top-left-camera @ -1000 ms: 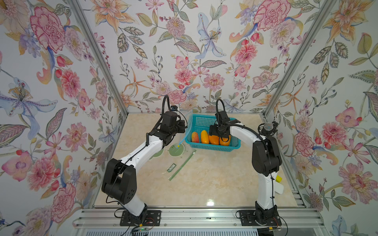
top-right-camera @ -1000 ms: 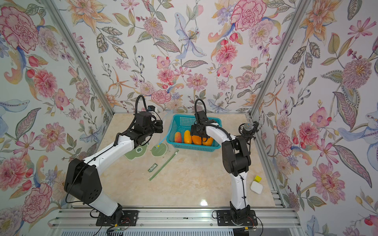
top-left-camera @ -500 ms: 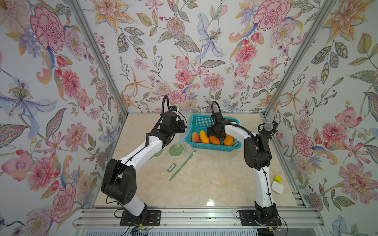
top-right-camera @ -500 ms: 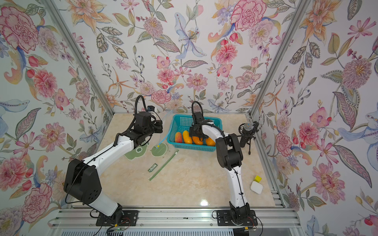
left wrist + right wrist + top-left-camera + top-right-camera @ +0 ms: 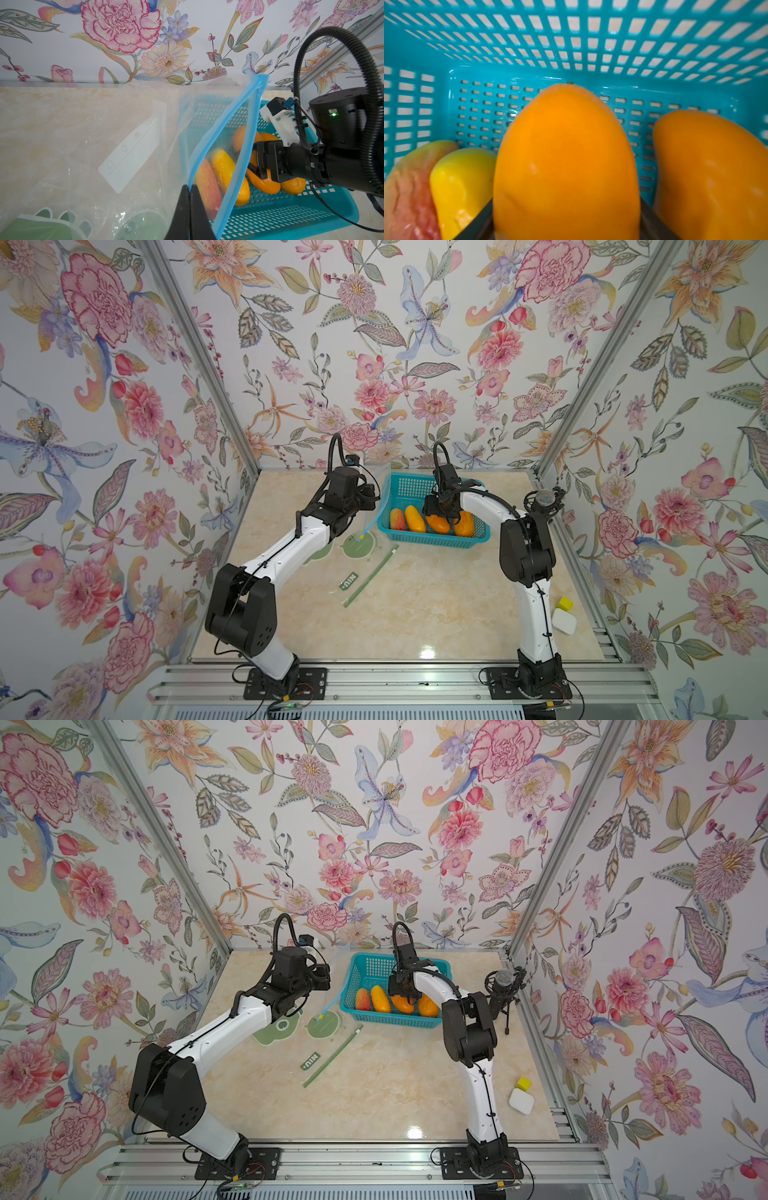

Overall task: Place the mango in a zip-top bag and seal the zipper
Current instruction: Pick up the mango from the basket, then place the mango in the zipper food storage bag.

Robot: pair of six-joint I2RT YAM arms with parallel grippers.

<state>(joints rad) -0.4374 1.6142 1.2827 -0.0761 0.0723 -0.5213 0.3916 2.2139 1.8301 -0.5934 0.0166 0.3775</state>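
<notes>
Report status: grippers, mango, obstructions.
Left gripper shut on zip-top bag rim, mouth open. Right gripper straddles orange mango in basket, grip unconfirmed. Neighbouring mangoes tight on both sides.

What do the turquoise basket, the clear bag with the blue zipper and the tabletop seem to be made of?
Turquoise basket: moulded plastic, by its even slots and shine. Clear zip-top bag with blue zipper: thin plastic film, transparent and crinkled. Beige tabletop: perhaps polished marble or laminate; veined, with a bright reflection.
</notes>
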